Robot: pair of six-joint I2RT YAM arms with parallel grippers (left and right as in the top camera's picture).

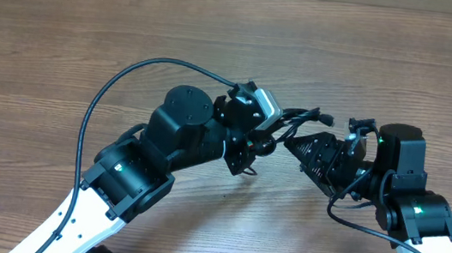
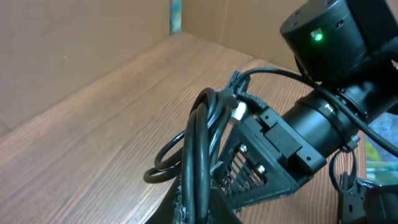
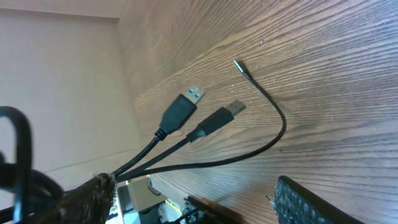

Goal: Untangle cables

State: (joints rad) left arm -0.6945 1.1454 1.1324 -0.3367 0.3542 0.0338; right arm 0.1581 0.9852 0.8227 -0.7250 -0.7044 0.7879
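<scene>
Evidently the untangling is at an early stage. The cables [image 1: 300,118] are gathered in one knot between the two arms, raised off the tabletop [image 1: 47,35], and no cord lies on its own yet. In the left wrist view the bundle [image 2: 200,143] forms several overlapping loops that run down into the left fingers [image 2: 186,213]. These appear closed on the loops, though only their tips show. A pale part of the right gripper's camera mount shows behind the loops.

Some ends are already free. In the right wrist view three strands fan out from beside a rough-faced finger [image 3: 93,193]: a blue-tongued plug [image 3: 185,102], a silvery plug [image 3: 231,110] just beside it, and a thin cord [image 3: 273,130] curving away from both. The loops nearer the fingers are what is left to draw apart, one cord at a time.

Both arms are bent at the elbow and reach inward, wrists turned toward each other. The right fingers show from above as a dark wedge aimed at the left fingers and close to them. The right fingers are open: the strands emerge beside one finger and a latticed part [image 3: 311,199] stands well apart from it.
</scene>
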